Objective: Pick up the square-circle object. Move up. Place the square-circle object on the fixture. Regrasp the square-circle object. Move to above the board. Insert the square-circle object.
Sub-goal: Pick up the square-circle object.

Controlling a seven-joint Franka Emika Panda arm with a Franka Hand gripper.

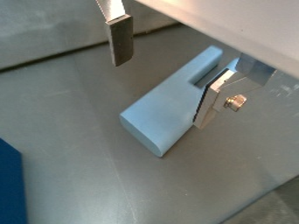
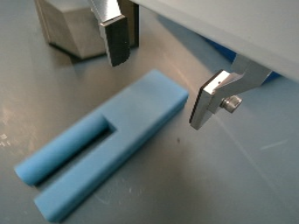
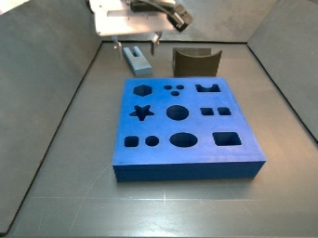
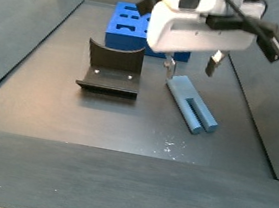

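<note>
The square-circle object [image 1: 158,118] [image 2: 105,149] is a pale blue elongated block lying flat on the dark floor, half squared and half rounded. My gripper [image 1: 167,72] [image 2: 163,72] hangs open just over one end of it, one finger to each side, nothing between the pads. In both side views the gripper [image 3: 137,44] [image 4: 191,66] sits directly above the object [image 3: 139,63] [image 4: 194,108]. The dark brown fixture [image 3: 196,61] [image 4: 112,69] [image 2: 76,31] stands beside the object. The blue board [image 3: 187,125] [image 4: 126,23] with its shaped holes lies a little farther off.
Grey walls enclose the dark floor [image 3: 62,139] on the far and lateral sides. A corner of the board [image 1: 10,184] shows at the edge of a wrist view.
</note>
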